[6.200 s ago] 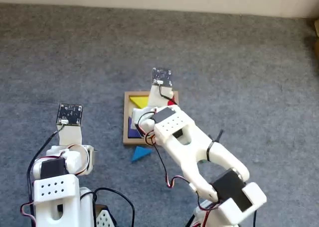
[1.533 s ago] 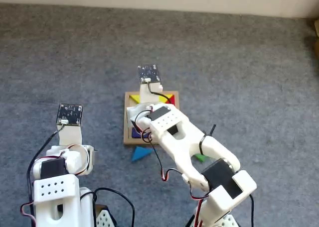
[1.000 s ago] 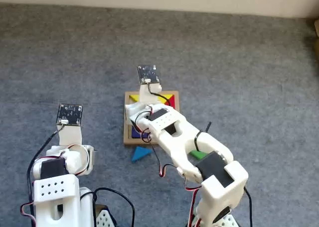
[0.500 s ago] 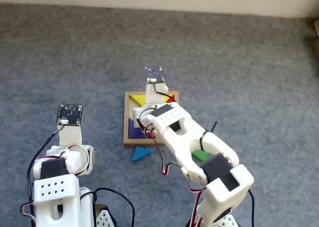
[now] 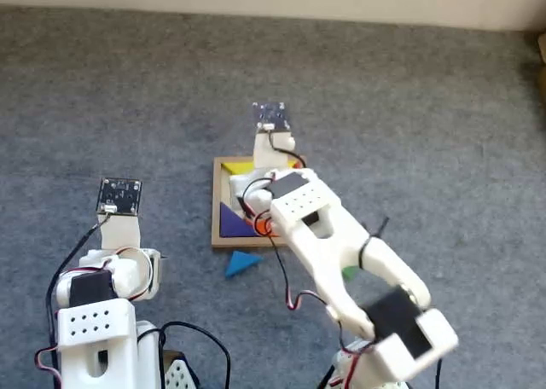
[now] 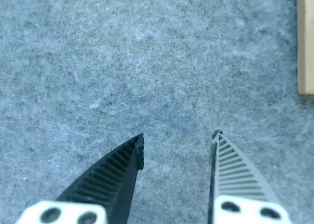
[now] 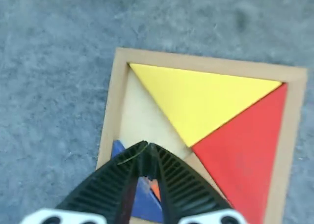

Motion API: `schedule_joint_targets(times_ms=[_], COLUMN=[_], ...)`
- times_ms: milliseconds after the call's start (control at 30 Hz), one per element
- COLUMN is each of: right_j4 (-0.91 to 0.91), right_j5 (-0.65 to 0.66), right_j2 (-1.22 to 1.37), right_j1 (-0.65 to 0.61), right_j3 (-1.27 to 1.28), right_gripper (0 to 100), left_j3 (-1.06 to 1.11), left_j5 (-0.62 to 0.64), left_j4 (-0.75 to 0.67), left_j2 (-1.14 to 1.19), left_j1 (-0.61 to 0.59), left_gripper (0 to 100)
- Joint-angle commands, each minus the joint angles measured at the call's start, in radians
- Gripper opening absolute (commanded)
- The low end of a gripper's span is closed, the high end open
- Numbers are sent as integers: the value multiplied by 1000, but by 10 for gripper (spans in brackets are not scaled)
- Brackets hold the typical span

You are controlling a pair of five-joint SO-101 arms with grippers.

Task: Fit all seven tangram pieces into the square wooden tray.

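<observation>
The square wooden tray (image 7: 112, 94) holds a large yellow triangle (image 7: 201, 98) and a large red triangle (image 7: 240, 155), with a blue piece (image 7: 142, 197) and an orange sliver (image 7: 155, 188) nearer my fingers. My right gripper (image 7: 147, 146) is shut, its tips just above the tray's bare floor beside the yellow triangle, with nothing seen between them. The right arm (image 5: 303, 210) covers much of the tray (image 5: 217, 203) in the high view. A small blue triangle (image 5: 243, 263) lies on the carpet just in front of the tray. My left gripper (image 6: 177, 135) hangs open over bare carpet.
Grey carpet surrounds the tray on all sides. A green piece (image 5: 349, 273) peeks out from under the right arm. The left arm (image 5: 111, 278) stands well left of the tray, whose edge (image 6: 305, 42) shows at the side of the left wrist view.
The right arm has stretched farther out, uncovering more of the purple-blue piece and hiding most of the green one. The left arm has stayed put.
</observation>
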Motion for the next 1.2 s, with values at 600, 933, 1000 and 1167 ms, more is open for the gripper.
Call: schedule_joint_targets(times_ms=[600,933,1000,1167], right_j4=[601,677,676,674], right_j5=[620,873,896,937], right_j2=[-278,-8,42,114], right_j1=[332,337,337,340], right_j3=[8,8,8,8], right_gripper=[211,279,279,279], left_j3=[-2,-2,-2,-2], left_j5=[-11,-11,-11,-11], left_j4=[-15,-15,-15,-15], left_j2=[-10,-10,-10,-10], left_j1=[-15,-15,-15,-15], left_gripper=[221,221,221,221])
